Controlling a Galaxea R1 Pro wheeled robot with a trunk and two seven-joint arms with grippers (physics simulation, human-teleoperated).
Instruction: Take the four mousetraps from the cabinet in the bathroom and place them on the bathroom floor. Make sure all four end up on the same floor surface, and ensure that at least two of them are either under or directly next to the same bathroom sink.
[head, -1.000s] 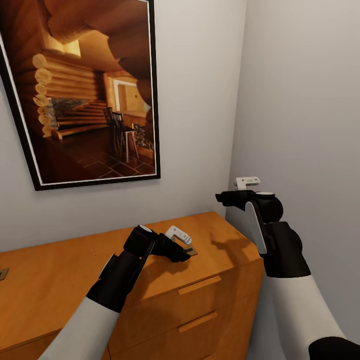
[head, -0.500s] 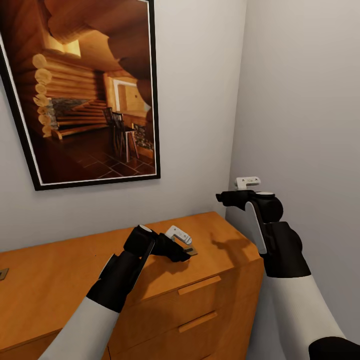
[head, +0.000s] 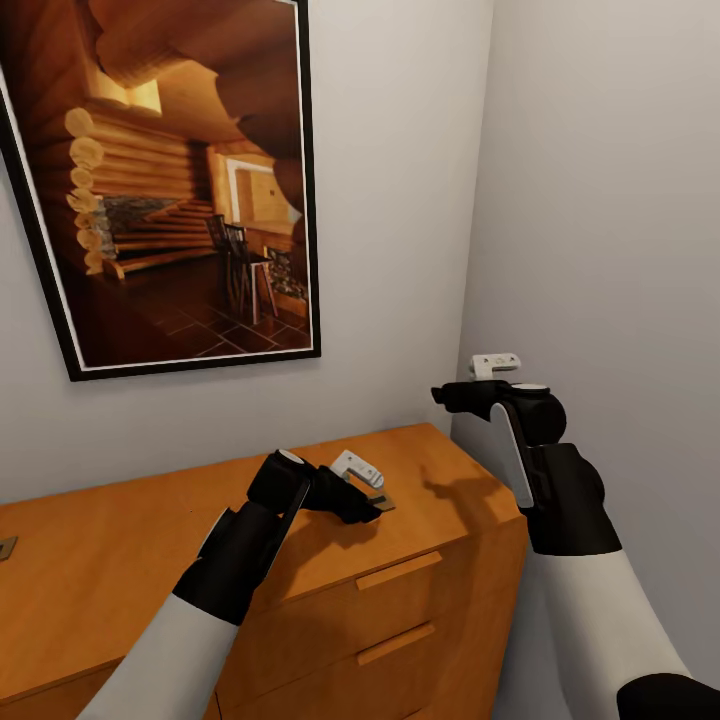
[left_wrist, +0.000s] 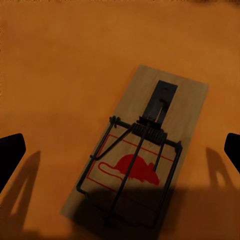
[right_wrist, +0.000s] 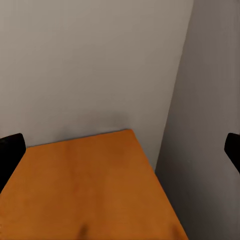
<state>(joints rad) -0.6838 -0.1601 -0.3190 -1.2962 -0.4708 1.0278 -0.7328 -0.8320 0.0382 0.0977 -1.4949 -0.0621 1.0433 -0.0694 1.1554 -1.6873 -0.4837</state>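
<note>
**Nothing shifts: left fingers spread over a mousetrap on the orange dresser**

Nothing has moved since the earlier pictures; both arms, the dresser and your camera sit just as they did.

Your left gripper (head: 372, 503) hangs over the orange dresser (head: 120, 560), close to its front right part. Its fingers (left_wrist: 11, 157) are spread wide, one at each side of the mousetrap (left_wrist: 140, 150), and neither touches it. The mousetrap lies flat on the worktop, a tan wooden slab with a dark wire spring and bar. No writing can be read on it; the one mark is a red mouse figure inside a thin red outline. From the head camera only a sliver of the slab shows under the fingertips.

Your right gripper (head: 445, 395) is raised beside the dresser's right end, near the room corner, with its fingers (right_wrist: 11, 152) released and holding nothing. Ahead of it you see the dresser's back right corner meeting the grey wall (right_wrist: 90, 65).

Bare worktop lies all round the trap. A framed picture (head: 170, 180) of a log cabin interior hangs above the dresser.
</note>
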